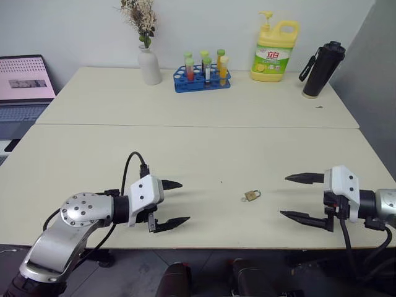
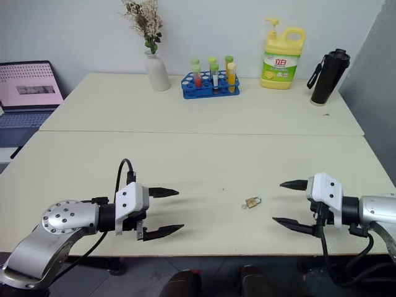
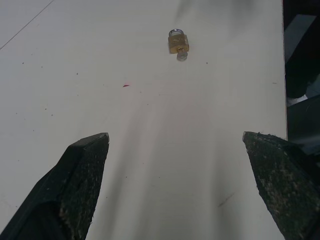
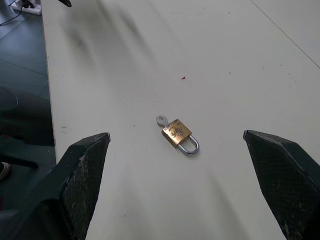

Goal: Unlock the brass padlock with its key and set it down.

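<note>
The brass padlock (image 1: 251,195) lies flat on the surface (image 1: 204,154), near its front edge, between the two pincers and closer to the right one. The key (image 4: 161,120) sits in the base of the padlock's body, its rounded head sticking out on the side away from the silver shackle. The left pincer (image 1: 169,205) hovers well apart to the padlock's left, its black fingers spread wide and holding nothing. The right pincer (image 1: 303,197) hangs near the padlock on its right, likewise wide open and empty, and its tips point toward the left one.

The surface is a pale cream tabletop made of two slabs joined by a seam. At the far side stand a white vase with dried flowers (image 1: 147,55), a blue rack of test tubes (image 1: 202,71), a yellow detergent bottle (image 1: 275,51) and a black flask (image 1: 322,68). A laptop (image 1: 23,86) sits at the far left, off the surface.
</note>
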